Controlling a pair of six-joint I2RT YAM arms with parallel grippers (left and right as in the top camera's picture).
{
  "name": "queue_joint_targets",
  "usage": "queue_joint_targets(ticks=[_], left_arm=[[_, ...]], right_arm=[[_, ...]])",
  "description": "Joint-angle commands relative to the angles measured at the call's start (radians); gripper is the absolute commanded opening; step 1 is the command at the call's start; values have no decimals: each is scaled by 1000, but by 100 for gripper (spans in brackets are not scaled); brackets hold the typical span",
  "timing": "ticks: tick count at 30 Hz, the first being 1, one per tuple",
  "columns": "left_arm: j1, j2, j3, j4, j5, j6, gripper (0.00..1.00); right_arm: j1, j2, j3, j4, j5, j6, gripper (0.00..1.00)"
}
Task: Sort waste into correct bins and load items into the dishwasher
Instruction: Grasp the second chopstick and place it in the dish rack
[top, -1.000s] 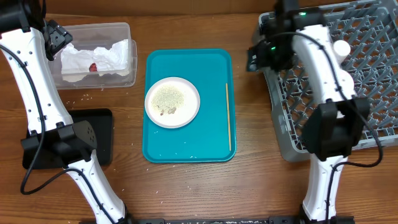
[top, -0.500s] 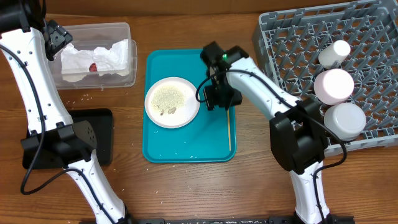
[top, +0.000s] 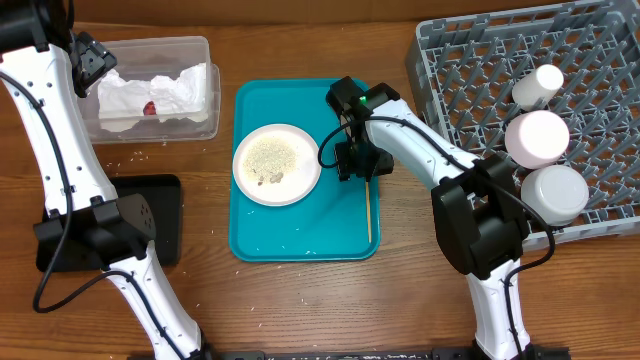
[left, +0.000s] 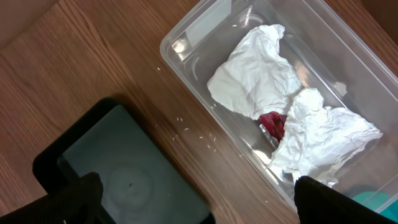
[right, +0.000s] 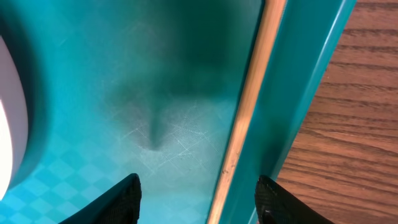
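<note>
1. Straddling the chopsticks (right: 245, 112) with the right gripper (right: 198, 199): jaws spread, one finger on each side, neither pad touching the wood. Set that way, by the look of it, for a pinch across the thin shaft.
2. Lying flat along the right edge of the teal tray (top: 300, 235), tight against its raised rim, and so awkward to take, with little room for the outer finger between wood and rim. One stick or two: impossible to tell.
3. Resting left of centre on the same tray, the white plate (top: 277, 164), face up and covered with rice grains (top: 268, 155) and a few darker scraps. Probably left level to avoid spilling before the scraping.
4. Already loaded along the middle of the grey dish rack (top: 470, 70), itself at the far-right corner of the table: white cup (top: 545, 83), pink saucer (top: 537, 137), pale bowl (top: 555, 193), in a row among the pegs.
5. Holding the crumpled napkin (top: 165, 90) and the red sachet wrapper (top: 149, 108), the clear tub (top: 190, 45) at the table's far-left corner. Just nearer along the left edge, the black tray (top: 165, 195), seemingly bare and likely meant for the food scraps.
6. Hovering where tub meets black tray, the left gripper (left: 196, 186), jaws at full spread and gripping nothing. Parked well away from the teal tray, apparently to leave the right arm room.
</note>
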Motion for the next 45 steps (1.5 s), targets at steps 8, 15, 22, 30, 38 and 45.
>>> queue_joint_targets(ticks=[8, 15, 22, 30, 38, 45], left_arm=[[-7, -6, -3, 1, -3, -12, 100], [-7, -6, -3, 1, -3, -12, 100], [-7, -6, -3, 1, -3, -12, 100], [-7, -6, -3, 1, -3, -12, 100], [-8, -6, -3, 1, -3, -12, 100], [-8, -6, -3, 1, -3, -12, 100]], right_arm=[[-1, 2, -68, 63, 7, 27, 57], [0, 2, -116, 93, 7, 43, 42], [-16, -3, -21, 58, 7, 63, 5], [-137, -5, 391, -143, 64, -79, 4], [-391, -5, 618, -181, 20, -401, 4], [-531, -2, 521, -89, -131, -521, 4]])
